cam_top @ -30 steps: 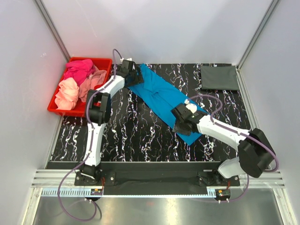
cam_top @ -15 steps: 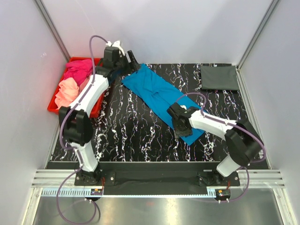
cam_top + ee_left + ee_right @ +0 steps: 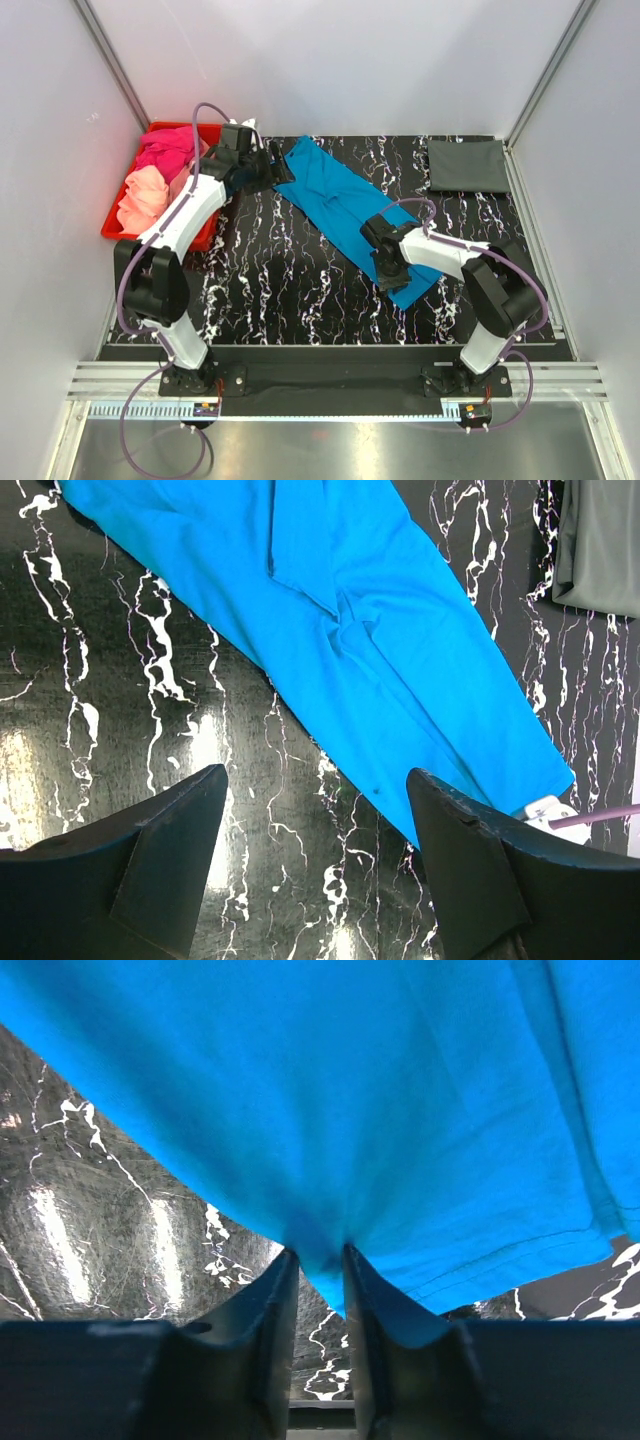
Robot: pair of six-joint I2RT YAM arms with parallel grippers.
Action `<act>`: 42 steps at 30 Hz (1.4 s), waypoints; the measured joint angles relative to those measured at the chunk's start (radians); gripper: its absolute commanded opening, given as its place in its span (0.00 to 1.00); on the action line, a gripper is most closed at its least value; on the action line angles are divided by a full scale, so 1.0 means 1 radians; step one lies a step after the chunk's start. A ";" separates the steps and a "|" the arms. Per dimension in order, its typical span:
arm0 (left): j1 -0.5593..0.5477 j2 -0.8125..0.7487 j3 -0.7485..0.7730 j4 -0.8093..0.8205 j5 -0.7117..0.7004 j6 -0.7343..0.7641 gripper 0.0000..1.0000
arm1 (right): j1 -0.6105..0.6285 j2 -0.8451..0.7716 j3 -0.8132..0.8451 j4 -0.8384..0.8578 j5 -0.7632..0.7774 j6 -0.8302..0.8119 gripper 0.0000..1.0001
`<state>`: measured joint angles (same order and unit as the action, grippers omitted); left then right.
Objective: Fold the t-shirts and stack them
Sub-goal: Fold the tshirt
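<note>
- Our right claw point(image 3: 318, 1260) pinches the near end of the blue t-shirt point(image 3: 335, 195), which lies slantwise across the marbled mat point(image 3: 280, 280).
- Our left claw point(image 3: 315, 775) hangs spread above the mat, by the shirt's far end.
- We see a grey t-shirt point(image 3: 468, 165) folded at the far right corner.

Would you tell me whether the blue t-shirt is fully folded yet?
Only partly: the blue t-shirt lies as a long strip with a flap folded over, its edge pinched in the right gripper.
</note>
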<state>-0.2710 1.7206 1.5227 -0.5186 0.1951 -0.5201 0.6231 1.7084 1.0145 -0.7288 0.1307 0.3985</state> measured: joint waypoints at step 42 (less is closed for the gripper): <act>0.049 0.512 0.200 0.100 -0.081 -0.001 0.65 | 0.219 -0.097 -0.055 0.014 -0.100 0.295 0.00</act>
<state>-0.2222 2.2322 1.7226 -0.4187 0.1143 -0.5209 0.8417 1.6112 0.9592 -0.7147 0.0311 0.6933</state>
